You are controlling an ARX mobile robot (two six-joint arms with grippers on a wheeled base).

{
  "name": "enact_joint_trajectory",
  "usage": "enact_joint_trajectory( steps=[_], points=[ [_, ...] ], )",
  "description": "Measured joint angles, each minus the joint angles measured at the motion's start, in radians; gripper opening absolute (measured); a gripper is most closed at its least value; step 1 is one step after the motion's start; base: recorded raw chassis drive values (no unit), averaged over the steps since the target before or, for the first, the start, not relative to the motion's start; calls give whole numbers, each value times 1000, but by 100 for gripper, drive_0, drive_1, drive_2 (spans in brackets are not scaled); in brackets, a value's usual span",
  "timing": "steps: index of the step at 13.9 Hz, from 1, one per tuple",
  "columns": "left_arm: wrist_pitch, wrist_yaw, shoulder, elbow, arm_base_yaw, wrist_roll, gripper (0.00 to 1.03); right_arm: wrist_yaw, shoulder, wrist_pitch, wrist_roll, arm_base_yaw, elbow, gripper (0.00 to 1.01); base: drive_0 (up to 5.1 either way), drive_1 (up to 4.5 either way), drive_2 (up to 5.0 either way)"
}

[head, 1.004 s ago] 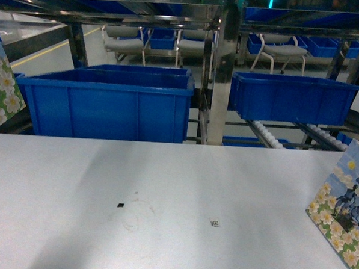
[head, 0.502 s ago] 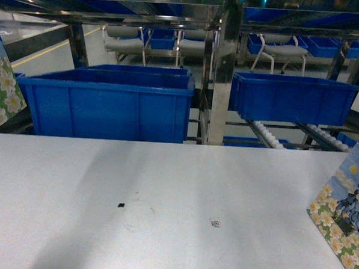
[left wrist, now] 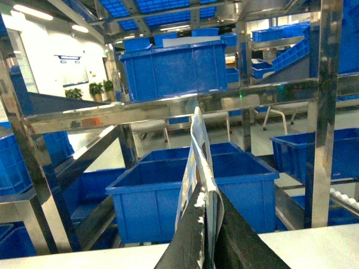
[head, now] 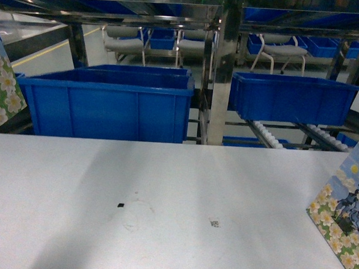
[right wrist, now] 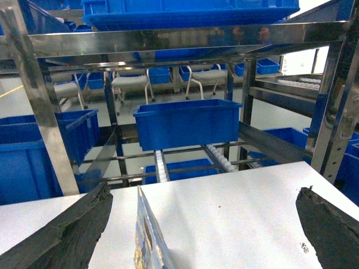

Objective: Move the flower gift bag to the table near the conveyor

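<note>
Flower gift bag (left wrist: 197, 168) pinched by left gripper (left wrist: 208, 232), second bag (head: 342, 216) stood on white table (head: 164, 200), right gripper (right wrist: 207, 230) spread wide, conveyor (head: 270, 136) behind.

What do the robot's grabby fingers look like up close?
They show only in the wrist views. The left gripper has two dark, nearly black, smooth, narrow fingers slanting up to a point together. The right gripper has two dark grey-black fingers, broad and rough, with a pitted, worn-looking surface and ragged edges. No cables or markings show on either.
</note>
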State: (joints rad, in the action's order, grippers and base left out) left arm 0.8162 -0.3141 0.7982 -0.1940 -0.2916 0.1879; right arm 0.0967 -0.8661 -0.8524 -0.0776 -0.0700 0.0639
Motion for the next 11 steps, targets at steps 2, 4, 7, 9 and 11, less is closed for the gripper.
enact_joint_trajectory(
  steps=[2, 4, 7, 9, 11],
  points=[
    [0, 0, 0, 0, 0, 0, 2, 3, 276, 246, -5, 11, -9, 98, 0, 0, 0],
    [0, 0, 0, 0, 0, 0, 2, 10, 511, 476, -13, 12, -3, 98, 0, 0, 0],
    [0, 0, 0, 0, 0, 0, 2, 76, 778, 741, -10, 72, 10, 98, 0, 0, 0],
    [0, 0, 0, 0, 0, 0, 2, 87, 780, 748, -9, 76, 16, 98, 0, 0, 0],
    [0, 0, 0, 0, 0, 0, 2, 87, 777, 747, -9, 76, 16, 98, 0, 0, 0]
  ],
)
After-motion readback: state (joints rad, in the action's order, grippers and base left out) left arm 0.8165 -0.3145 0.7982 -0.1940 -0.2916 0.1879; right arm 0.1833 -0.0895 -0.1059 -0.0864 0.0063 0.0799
